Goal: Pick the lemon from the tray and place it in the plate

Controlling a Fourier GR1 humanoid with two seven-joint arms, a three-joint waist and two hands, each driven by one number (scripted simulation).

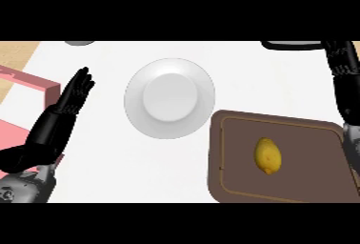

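Nearest you, the brown tray (228, 190) sits on the white counter (105, 176) at the lower right, its near-left corner close to the view's bottom edge. You can see the lemon (268, 155) lying inside it, a little left of the tray's middle, touching nothing else. Its long axis runs near to far, with one tip pointing back at you and the other pointing away; the far tip leans very slightly left.

At the lower left, your left robot hand (60, 116) is released, fingers straight and angled up and to the right, holding nothing. It rests well apart from the tray. A pink box (32, 78) shows partly behind it at the left edge.

Farther out, the white plate (134, 102) lies just beyond the tray's far-left corner, between the two hands.

Along the right edge, your right robot hand (343, 76) is also released, fingers stretched straight away from you, above the tray's far-right corner and clear of the lemon.
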